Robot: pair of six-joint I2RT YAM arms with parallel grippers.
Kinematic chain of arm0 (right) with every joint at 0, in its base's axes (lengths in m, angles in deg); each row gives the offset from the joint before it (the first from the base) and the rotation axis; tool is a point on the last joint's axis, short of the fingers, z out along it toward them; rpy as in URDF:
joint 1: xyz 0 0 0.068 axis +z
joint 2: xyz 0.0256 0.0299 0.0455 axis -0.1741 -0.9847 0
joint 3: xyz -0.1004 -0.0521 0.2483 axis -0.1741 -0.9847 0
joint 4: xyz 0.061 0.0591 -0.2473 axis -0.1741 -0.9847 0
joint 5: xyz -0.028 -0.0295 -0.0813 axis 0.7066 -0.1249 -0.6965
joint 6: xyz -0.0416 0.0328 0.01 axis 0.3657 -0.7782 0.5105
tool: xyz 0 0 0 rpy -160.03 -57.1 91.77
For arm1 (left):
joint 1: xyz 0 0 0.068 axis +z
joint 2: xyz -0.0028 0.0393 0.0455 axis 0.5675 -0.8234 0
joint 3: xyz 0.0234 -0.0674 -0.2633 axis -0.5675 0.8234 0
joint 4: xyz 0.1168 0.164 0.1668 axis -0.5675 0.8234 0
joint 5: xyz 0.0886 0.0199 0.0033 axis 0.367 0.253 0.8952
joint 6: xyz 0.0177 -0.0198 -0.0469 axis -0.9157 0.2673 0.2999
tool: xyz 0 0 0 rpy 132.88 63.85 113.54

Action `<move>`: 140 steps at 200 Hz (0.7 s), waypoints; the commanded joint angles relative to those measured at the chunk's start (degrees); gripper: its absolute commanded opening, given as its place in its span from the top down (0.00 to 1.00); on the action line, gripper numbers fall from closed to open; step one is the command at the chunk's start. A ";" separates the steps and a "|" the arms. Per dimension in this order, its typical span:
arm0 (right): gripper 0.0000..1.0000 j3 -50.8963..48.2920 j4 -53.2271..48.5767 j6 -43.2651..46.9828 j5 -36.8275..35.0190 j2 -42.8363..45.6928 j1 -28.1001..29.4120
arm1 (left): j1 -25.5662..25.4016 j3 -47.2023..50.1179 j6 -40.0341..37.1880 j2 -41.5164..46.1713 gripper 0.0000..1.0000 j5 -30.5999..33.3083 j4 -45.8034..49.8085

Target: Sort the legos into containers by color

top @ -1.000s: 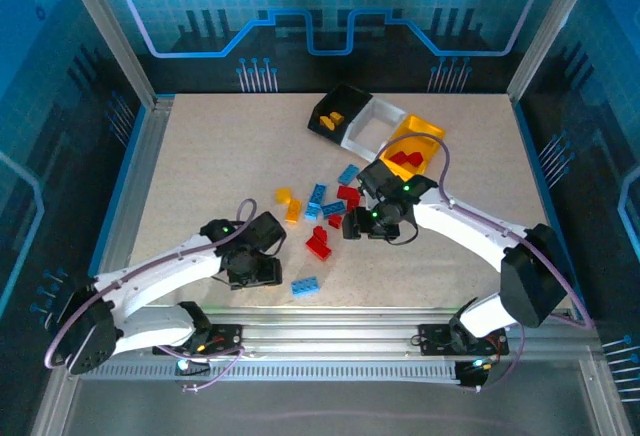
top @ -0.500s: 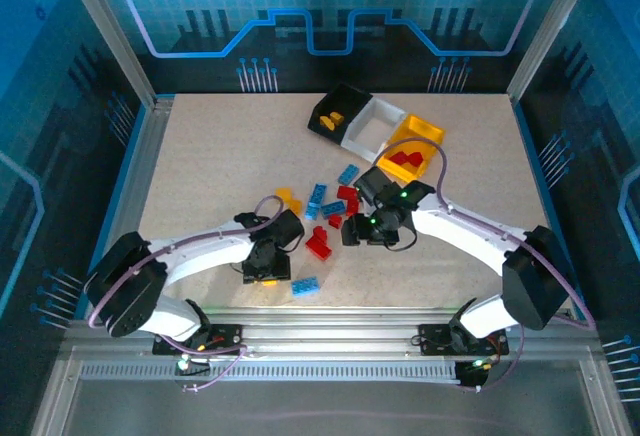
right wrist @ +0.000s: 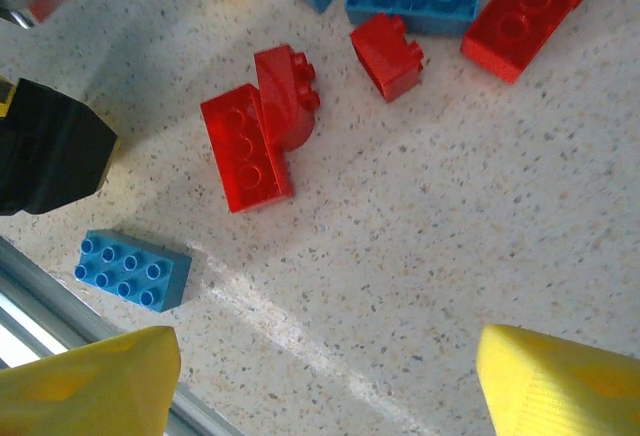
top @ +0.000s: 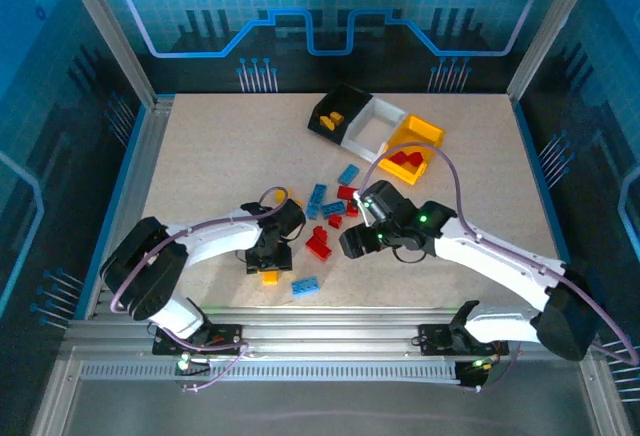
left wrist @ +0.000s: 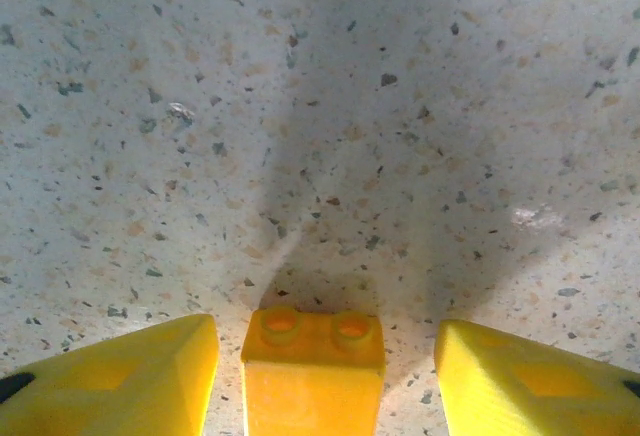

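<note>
left gripper down at the loose legos (top: 328,208)
left gripper (left wrist: 325,328) spread wide, orange brick (left wrist: 313,371) on the table between its fingers, gaps either side. right gripper (right wrist: 328,344) wide, holding nothing, over two touching red bricks (right wrist: 262,126) and a blue brick (right wrist: 133,270). black bin (top: 350,96), white bin (top: 385,111), yellow bin (top: 425,128) in a row beyond the pile.

You have three bins: black bin (top: 352,89), white bin (top: 390,108), yellow bin (top: 425,128), one each. Yellow-orange bricks (top: 330,116) in the black bin: two. Blue bricks (top: 306,286) on your desk (top: 200,156): five.
</note>
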 commanded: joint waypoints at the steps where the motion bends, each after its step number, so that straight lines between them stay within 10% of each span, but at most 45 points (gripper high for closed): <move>1: 0.20 -0.96 1.99 2.37 -2.13 0.41 -0.09 | 0.32 -1.32 -1.75 -1.97 0.43 0.00 -0.28; 140: 0.20 1.78 0.07 -1.20 -1.48 -5.24 -1.37 | 1.73 -1.78 -3.84 -1.76 0.62 -3.23 -0.49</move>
